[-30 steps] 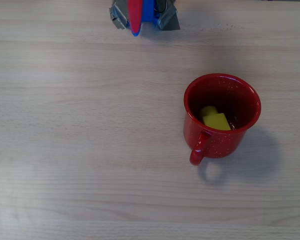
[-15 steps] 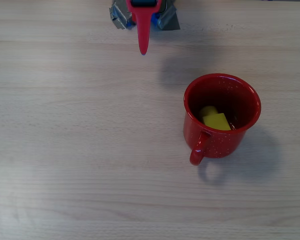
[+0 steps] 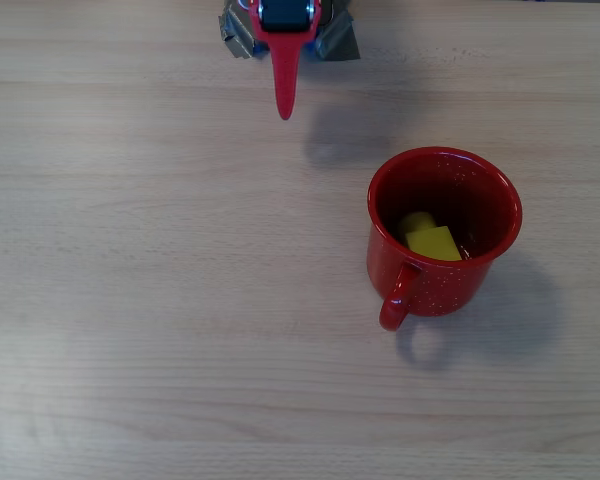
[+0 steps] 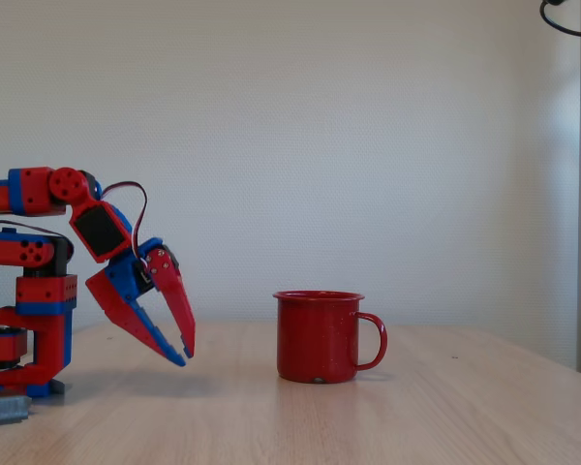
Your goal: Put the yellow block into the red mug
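Overhead view: yellow block [image 3: 429, 238] sits inside red mug [image 3: 443, 230] on the counter [image 3: 160, 300]; looks light, rigid, slick plastic, best pinched across flat sides. Fixed view: end effector [image 4: 185, 351] empty, fingers nearly together, well left of mug.

Arm folded back near its base, gripper empty.
Fixed view: gripper [image 4: 185, 353] hangs above the tabletop, fingers pointing down and to the right, tips nearly together with a narrow gap higher up. Overhead view: red finger [image 3: 284, 78] points down-frame from the base.
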`<state>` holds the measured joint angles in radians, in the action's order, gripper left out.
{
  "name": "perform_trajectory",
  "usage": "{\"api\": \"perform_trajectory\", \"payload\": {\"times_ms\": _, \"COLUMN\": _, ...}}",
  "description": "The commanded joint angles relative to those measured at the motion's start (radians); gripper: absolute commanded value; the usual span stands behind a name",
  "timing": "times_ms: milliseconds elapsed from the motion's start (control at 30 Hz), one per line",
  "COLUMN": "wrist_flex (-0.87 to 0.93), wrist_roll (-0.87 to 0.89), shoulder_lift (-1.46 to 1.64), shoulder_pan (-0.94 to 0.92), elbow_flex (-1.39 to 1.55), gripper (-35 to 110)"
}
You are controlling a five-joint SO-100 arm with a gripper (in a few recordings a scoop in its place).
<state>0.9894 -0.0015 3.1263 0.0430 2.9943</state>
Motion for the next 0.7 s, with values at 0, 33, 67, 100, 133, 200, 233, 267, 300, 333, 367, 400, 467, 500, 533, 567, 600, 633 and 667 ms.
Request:
{"api": "perform_trajectory", "payload": {"times_ms": 0, "wrist_flex": 0.032, "wrist_roll": 0.012, "shoulder_lift": 0.066, "shoulder_pan": 0.02, "elbow_flex": -0.009, "gripper": 0}}
{"api": "perform_trajectory", "payload": {"times_ms": 33, "wrist_flex": 0.046, "wrist_roll": 0.012, "shoulder_lift": 0.092, "shoulder_pan": 0.02, "elbow_flex": -0.003, "gripper": 0}}
{"api": "perform_trajectory", "payload": {"times_ms": 67, "wrist_flex": 0.061, "wrist_roll": 0.008, "shoulder_lift": 0.121, "shoulder_pan": 0.023, "elbow_flex": 0.002, "gripper": 0}}
{"api": "perform_trajectory", "payload": {"times_ms": 100, "wrist_flex": 0.081, "wrist_roll": 0.006, "shoulder_lift": 0.156, "shoulder_pan": 0.028, "elbow_flex": 0.009, "gripper": 0}}
{"api": "perform_trajectory", "payload": {"times_ms": 133, "wrist_flex": 0.094, "wrist_roll": 0.0, "shoulder_lift": 0.178, "shoulder_pan": 0.032, "elbow_flex": 0.014, "gripper": 0}}
{"api": "perform_trajectory", "payload": {"times_ms": 200, "wrist_flex": 0.092, "wrist_roll": 0.005, "shoulder_lift": 0.179, "shoulder_pan": 0.032, "elbow_flex": 0.014, "gripper": 0}}
{"api": "perform_trajectory", "payload": {"times_ms": 233, "wrist_flex": 0.092, "wrist_roll": 0.009, "shoulder_lift": 0.179, "shoulder_pan": 0.029, "elbow_flex": 0.014, "gripper": 0}}
{"api": "perform_trajectory", "payload": {"times_ms": 267, "wrist_flex": 0.092, "wrist_roll": 0.017, "shoulder_lift": 0.179, "shoulder_pan": 0.023, "elbow_flex": 0.014, "gripper": 0}}
{"api": "perform_trajectory", "payload": {"times_ms": 300, "wrist_flex": 0.091, "wrist_roll": 0.025, "shoulder_lift": 0.179, "shoulder_pan": 0.017, "elbow_flex": 0.014, "gripper": 0}}
{"api": "perform_trajectory", "payload": {"times_ms": 333, "wrist_flex": 0.091, "wrist_roll": 0.032, "shoulder_lift": 0.179, "shoulder_pan": 0.011, "elbow_flex": 0.014, "gripper": 0}}
{"api": "perform_trajectory", "payload": {"times_ms": 367, "wrist_flex": 0.091, "wrist_roll": 0.037, "shoulder_lift": 0.179, "shoulder_pan": 0.005, "elbow_flex": 0.014, "gripper": 0}}
{"api": "perform_trajectory", "payload": {"times_ms": 400, "wrist_flex": 0.091, "wrist_roll": 0.043, "shoulder_lift": 0.179, "shoulder_pan": 0.002, "elbow_flex": 0.014, "gripper": 0}}
{"api": "perform_trajectory", "payload": {"times_ms": 467, "wrist_flex": 0.091, "wrist_roll": 0.046, "shoulder_lift": 0.179, "shoulder_pan": -0.002, "elbow_flex": 0.014, "gripper": 0}}
{"api": "perform_trajectory", "payload": {"times_ms": 500, "wrist_flex": 0.091, "wrist_roll": 0.048, "shoulder_lift": 0.179, "shoulder_pan": -0.002, "elbow_flex": 0.014, "gripper": 0}}
{"api": "perform_trajectory", "payload": {"times_ms": 533, "wrist_flex": 0.091, "wrist_roll": 0.048, "shoulder_lift": 0.179, "shoulder_pan": -0.002, "elbow_flex": 0.014, "gripper": 0}}
{"api": "perform_trajectory", "payload": {"times_ms": 567, "wrist_flex": 0.091, "wrist_roll": 0.048, "shoulder_lift": 0.179, "shoulder_pan": -0.002, "elbow_flex": 0.014, "gripper": 0}}
{"api": "perform_trajectory", "payload": {"times_ms": 600, "wrist_flex": 0.091, "wrist_roll": 0.048, "shoulder_lift": 0.179, "shoulder_pan": -0.002, "elbow_flex": 0.014, "gripper": 0}}
{"api": "perform_trajectory", "payload": {"times_ms": 633, "wrist_flex": 0.091, "wrist_roll": 0.049, "shoulder_lift": 0.179, "shoulder_pan": -0.003, "elbow_flex": 0.014, "gripper": 0}}
{"api": "perform_trajectory", "payload": {"times_ms": 667, "wrist_flex": 0.091, "wrist_roll": 0.051, "shoulder_lift": 0.179, "shoulder_pan": -0.003, "elbow_flex": 0.014, "gripper": 0}}
